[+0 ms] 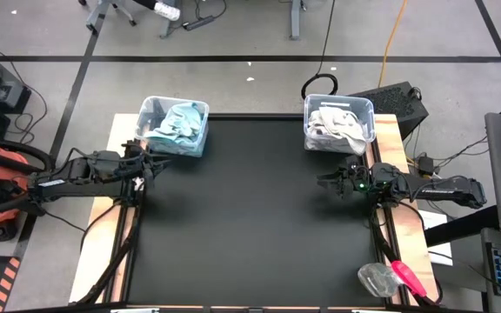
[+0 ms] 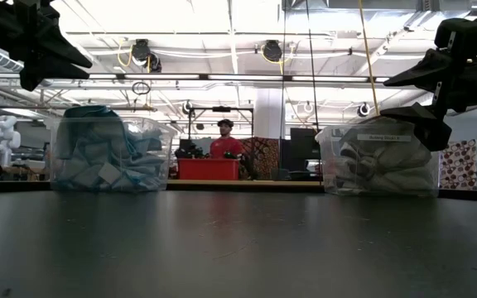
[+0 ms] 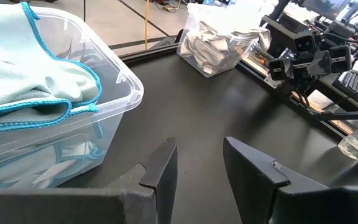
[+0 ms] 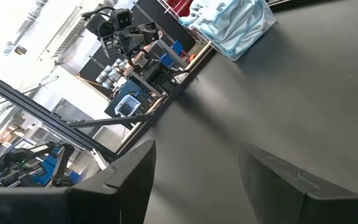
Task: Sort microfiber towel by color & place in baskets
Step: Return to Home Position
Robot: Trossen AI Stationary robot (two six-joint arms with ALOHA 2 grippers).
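Towels [image 1: 179, 126] bunched in baskets [image 1: 149, 106], count unclear

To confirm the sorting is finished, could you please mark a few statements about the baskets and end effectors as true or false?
1. The left basket holds blue towels. True.
2. The right basket is empty. False: it holds gray towels.
3. The left end effector grips a towel. False: it is open and empty.
4. The right end effector is open above the black mat. True.
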